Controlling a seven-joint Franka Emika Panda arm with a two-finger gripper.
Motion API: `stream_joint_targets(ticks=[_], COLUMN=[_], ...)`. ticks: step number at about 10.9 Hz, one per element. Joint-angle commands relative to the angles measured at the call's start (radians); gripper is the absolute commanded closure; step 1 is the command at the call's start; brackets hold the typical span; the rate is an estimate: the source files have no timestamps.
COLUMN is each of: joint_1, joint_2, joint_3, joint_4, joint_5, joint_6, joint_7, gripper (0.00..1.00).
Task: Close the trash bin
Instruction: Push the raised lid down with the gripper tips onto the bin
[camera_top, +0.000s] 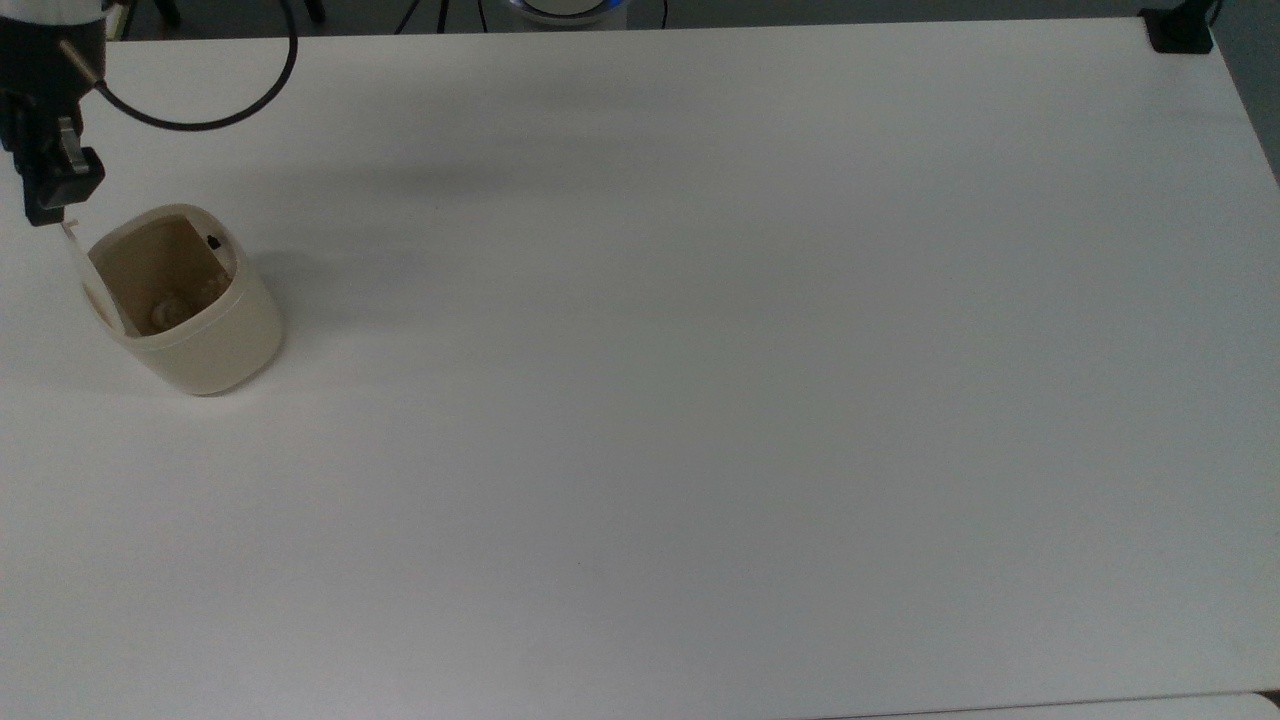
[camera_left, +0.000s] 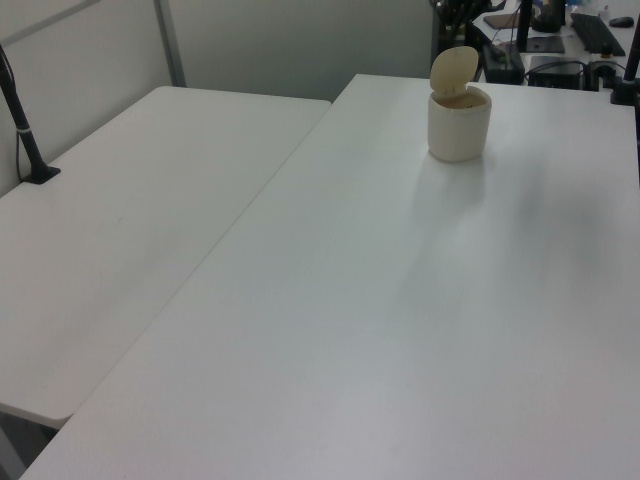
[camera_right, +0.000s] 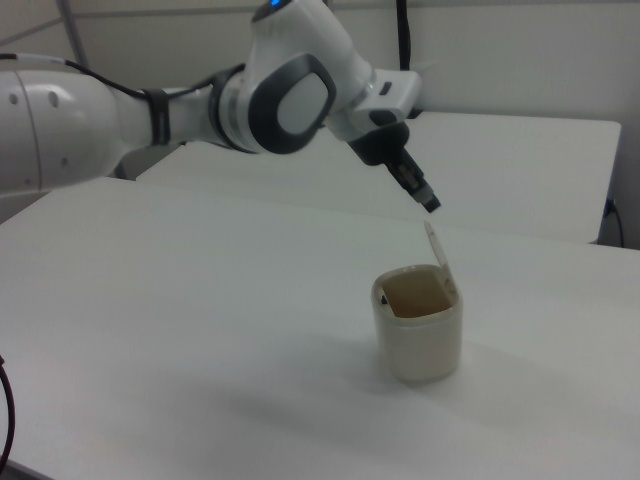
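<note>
The trash bin (camera_top: 205, 335) is a small cream tub near the top view's left edge, with some pale scraps inside. Its lid (camera_top: 85, 268) stands upright and open on the side toward the top view's left. A small black button (camera_top: 213, 241) sits at the rim. My gripper (camera_top: 48, 205) hangs just beyond the lid's top corner, shut and holding nothing. In the right view the gripper (camera_right: 431, 205) is a little above the lid (camera_right: 436, 245), tilted down toward it, with the bin (camera_right: 420, 340) below. In the left view the bin (camera_left: 459, 128) stands far back with its lid (camera_left: 453, 70) up.
The white table (camera_top: 700, 400) stretches wide toward the top view's right. A black clamp (camera_top: 1178, 30) sits on its far right corner. A black cable (camera_top: 200, 122) loops above the table near the arm (camera_right: 150, 115). In the left view a second table (camera_left: 130, 210) adjoins.
</note>
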Motion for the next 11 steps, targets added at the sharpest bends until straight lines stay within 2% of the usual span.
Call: stream_joint_targets(ticks=[1, 4, 6, 9, 11], joint_1=[-0.022, -0.022, -0.020, -0.006, -0.006], joint_2=[0.042, 0.050, 0.048, 0.046, 0.046], joint_3=[-0.006, -0.005, -0.003, 0.011, 0.021], joint_4=[0.017, 0.005, -0.007, -0.039, -0.068], joint_5=[-0.047, -0.068, -0.054, -0.042, 0.014], joint_6=[0.049, 0.048, 0.037, -0.059, -0.134], joint_7=[0.023, 0.014, 0.014, -0.014, -0.104], gripper=[0.95, 0.96, 0.96, 0.96, 1.00])
